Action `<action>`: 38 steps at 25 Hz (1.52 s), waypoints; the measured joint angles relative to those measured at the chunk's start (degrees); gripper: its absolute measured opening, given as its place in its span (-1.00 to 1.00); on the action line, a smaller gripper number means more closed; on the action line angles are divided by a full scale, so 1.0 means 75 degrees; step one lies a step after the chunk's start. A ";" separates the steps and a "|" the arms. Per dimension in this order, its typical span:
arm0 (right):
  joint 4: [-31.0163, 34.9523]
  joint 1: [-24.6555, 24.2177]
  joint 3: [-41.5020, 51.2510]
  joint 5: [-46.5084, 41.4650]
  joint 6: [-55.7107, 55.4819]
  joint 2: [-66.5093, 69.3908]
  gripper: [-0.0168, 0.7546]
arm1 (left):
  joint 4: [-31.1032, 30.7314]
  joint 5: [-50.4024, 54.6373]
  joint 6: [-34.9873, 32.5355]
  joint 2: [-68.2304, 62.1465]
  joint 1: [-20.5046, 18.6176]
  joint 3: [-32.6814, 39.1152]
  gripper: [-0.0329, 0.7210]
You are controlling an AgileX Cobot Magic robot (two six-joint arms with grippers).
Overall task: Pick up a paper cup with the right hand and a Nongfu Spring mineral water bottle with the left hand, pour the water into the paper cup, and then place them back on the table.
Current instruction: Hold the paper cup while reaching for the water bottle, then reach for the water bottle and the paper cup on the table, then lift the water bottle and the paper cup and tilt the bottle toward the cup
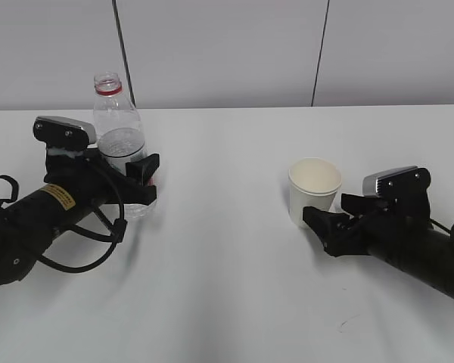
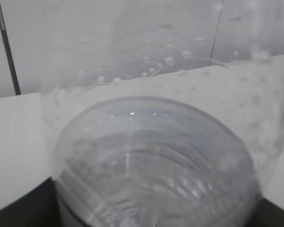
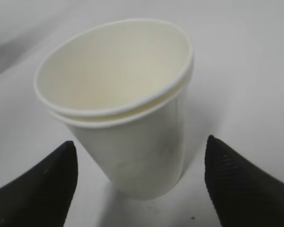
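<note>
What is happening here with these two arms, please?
The left gripper is around the water bottle, which stands uncapped on the white table. The right gripper is open on either side of the empty paper cup, not yet closed on it. Both things are still on the table; nothing is poured yet.

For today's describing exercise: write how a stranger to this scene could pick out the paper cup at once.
Start at the white table and look to its right half, just ahead of the right hand's open pincer. There stands the paper cup, upright. Unlike the tall clear bottle at the left, it is short, opaque, cream-white and open-topped.
</note>
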State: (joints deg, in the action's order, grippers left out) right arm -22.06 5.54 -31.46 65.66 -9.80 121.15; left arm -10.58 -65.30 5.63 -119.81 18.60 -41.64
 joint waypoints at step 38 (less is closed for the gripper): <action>-0.0510 0.0326 -0.1566 0.0190 -0.0198 0.0982 0.42 | -0.1403 -0.0007 0.0007 0.0000 0.0000 0.0000 0.25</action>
State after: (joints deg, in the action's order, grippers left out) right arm -25.89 7.98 -43.20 67.09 -11.29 128.52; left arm -21.11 -65.36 5.68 -119.81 18.60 -41.64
